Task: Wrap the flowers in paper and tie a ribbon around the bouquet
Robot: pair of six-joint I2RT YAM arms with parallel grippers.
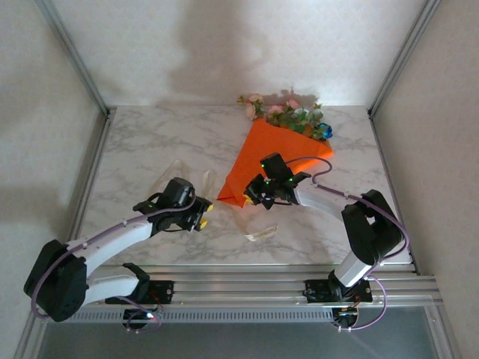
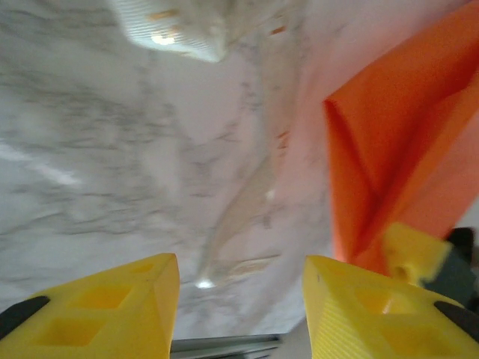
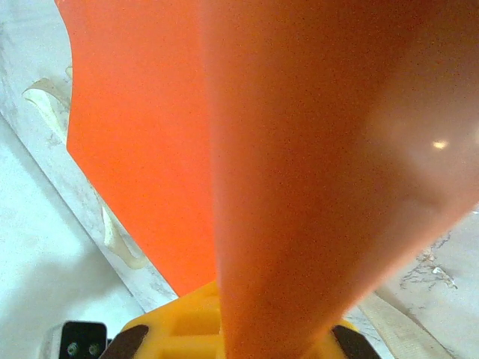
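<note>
Top: bouquet [image 1: 278,157] lies mid-surface [image 1: 150,149], flowers [image 1: 288,116] at far end, tip pointing near-left. Right end effector [image 1: 253,194] at narrow end. Left end effector [image 1: 203,214] just left of tip. Ribbon [image 1: 258,233] lies loose near tip.

Left wrist: left end effector [image 2: 239,269] parted, nothing between. Ribbon [image 2: 239,213] flat ahead, paper [image 2: 404,142] at right.

Right wrist: right end effector [image 3: 224,325] clamped on paper [image 3: 314,149] fold. Ribbon [image 3: 120,243] beside it.

Handling, judged: paper light, glossy, slippery, fold springs open, so hold narrow waist. Ribbon limp and thin, so pinch free end.
</note>
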